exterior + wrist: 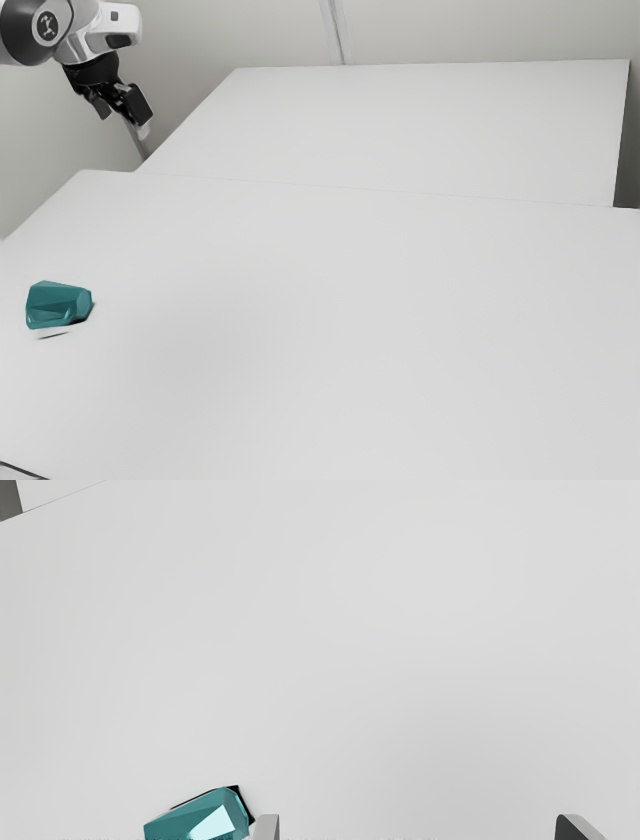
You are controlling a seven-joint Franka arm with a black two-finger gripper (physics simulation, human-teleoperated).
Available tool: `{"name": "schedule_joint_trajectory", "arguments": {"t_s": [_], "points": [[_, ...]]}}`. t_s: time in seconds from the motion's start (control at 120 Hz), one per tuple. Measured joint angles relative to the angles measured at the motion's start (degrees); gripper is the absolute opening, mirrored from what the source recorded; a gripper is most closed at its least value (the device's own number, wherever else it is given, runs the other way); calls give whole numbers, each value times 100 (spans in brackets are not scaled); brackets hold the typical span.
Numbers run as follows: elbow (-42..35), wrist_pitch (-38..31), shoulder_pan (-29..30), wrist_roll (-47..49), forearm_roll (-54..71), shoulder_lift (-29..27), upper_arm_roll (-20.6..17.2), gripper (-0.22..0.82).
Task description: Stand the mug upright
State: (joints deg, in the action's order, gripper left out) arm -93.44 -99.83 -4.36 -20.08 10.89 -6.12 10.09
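Observation:
High above the table at the exterior view's upper left hangs the gripper (125, 110), well away from the mug. A teal faceted mug (58, 305) lies on its side on the white table, near the exterior view's left edge. In the wrist view the mug (200, 817) shows beside one fingertip, outside the space between the fingers, its lower part cut off by the picture's edge. The gripper (417, 827) is open, its two fingertips wide apart with nothing between them.
The white table (330, 330) stretches broadly around the mug. Behind it another white surface (400, 130) reaches toward the pale wall. A thin dark line crosses the exterior view's lower left corner.

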Motion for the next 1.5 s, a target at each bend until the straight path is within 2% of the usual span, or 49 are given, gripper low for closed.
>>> {"name": "schedule_joint_trajectory", "arguments": {"t_s": [0.292, 0.467, 0.733, 0.933, 1.083, 1.217, 1.308, 1.5], "points": [[-119, 26, -7, 126, -1, -41, 10, 60], [-413, -16, 65, 211, -31, -26, 187, 60], [-1130, 22, 1714, 361, -1303, 104, 223, 60], [-1113, 166, 2643, 215, -1902, 739, 257, 60], [-858, 182, 2899, -195, -2282, 1409, 740, 60], [-373, 187, 3238, -698, -2602, 2053, 912, 60], [-39, 199, 3574, -1102, -2904, 2487, 952, 60], [286, 247, 4095, -2006, -3608, 3006, 986, 60]]}}
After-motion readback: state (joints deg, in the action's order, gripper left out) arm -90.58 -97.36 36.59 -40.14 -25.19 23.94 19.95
